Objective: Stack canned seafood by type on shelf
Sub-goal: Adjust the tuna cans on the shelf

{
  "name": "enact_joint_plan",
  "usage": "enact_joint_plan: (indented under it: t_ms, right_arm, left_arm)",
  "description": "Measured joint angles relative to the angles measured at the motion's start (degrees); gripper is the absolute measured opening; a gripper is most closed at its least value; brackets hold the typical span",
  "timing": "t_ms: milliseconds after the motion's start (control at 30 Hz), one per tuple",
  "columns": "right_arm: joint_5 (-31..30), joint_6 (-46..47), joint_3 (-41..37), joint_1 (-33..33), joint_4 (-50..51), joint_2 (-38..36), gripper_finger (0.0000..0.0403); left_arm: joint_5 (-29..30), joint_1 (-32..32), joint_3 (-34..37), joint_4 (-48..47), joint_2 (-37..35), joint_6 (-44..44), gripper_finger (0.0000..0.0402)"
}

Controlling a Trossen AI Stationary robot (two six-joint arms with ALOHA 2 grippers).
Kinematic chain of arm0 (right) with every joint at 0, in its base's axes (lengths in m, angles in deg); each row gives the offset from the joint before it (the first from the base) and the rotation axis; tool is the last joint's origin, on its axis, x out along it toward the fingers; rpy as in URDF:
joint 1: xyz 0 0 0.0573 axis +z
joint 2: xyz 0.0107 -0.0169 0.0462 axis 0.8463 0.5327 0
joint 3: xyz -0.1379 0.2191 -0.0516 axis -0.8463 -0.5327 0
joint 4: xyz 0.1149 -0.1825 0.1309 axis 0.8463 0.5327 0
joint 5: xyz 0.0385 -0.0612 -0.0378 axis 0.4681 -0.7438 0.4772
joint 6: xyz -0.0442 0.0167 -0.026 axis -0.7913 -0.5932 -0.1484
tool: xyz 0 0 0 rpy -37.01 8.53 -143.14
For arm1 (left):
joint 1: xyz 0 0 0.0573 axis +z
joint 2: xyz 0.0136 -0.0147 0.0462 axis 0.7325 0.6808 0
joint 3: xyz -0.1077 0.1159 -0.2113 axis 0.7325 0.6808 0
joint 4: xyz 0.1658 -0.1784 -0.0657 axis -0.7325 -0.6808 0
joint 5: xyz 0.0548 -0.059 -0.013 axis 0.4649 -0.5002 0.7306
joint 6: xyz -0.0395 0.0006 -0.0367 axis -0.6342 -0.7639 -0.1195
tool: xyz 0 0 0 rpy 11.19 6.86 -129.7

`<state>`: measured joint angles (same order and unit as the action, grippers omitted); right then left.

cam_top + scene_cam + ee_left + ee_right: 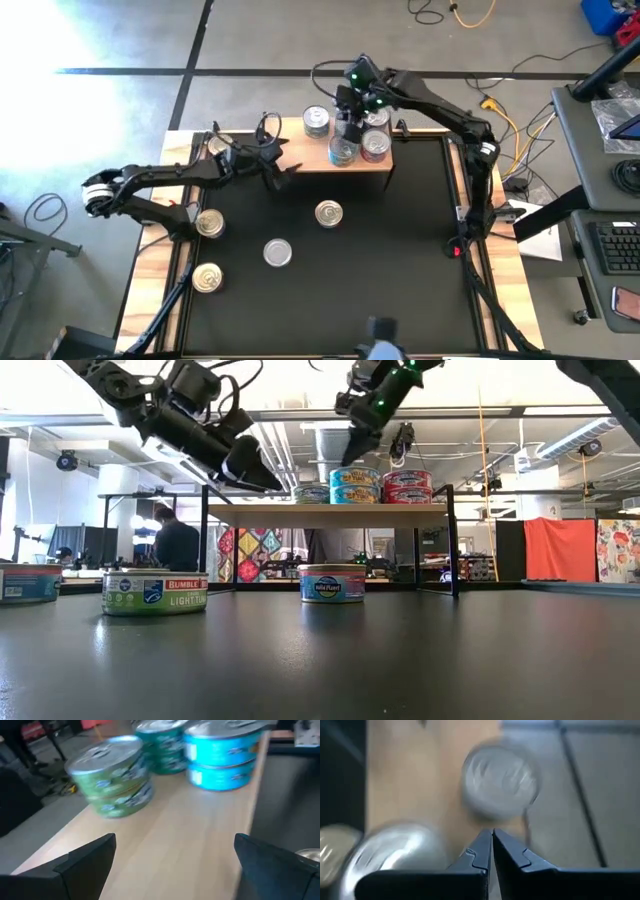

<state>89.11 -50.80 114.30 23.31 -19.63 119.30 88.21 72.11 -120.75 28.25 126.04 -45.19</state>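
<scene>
The light-wood shelf stands at the table's far edge and carries short stacks of tins: green, teal, blue and red. My left gripper is open at the shelf's left end, above its top, with bare wood between its fingers; it also shows from above. My right gripper is shut and hangs above the stacks on the shelf, touching none of them; the high view shows it there too.
Several loose tins rest on the black table top: one with a gold lid, a silver one, and two near the left edge. Another tin sits left of the shelf. A person is in the room behind.
</scene>
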Motion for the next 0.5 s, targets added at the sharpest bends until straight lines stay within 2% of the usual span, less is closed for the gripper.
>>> enact_joint_plan:
  t_ms: [167,267,500]
  right_arm:
    - [-4.25,-0.23,0.86,-0.48,9.71,-0.97,0.0012]
    - [-7.18,-0.26,0.00,-1.36,10.39,-1.06,0.0012]
    - [-7.37,-1.35,-3.44,-1.88,7.24,-0.93,0.0012]
  left_arm:
    - [0.11,-2.73,-0.01,6.29,1.86,-0.16,0.0390]
    - [-0.03,-4.41,-0.08,8.45,4.10,-0.19,0.0390]
    - [0.19,-5.95,-3.30,7.65,9.49,-2.14,0.0390]
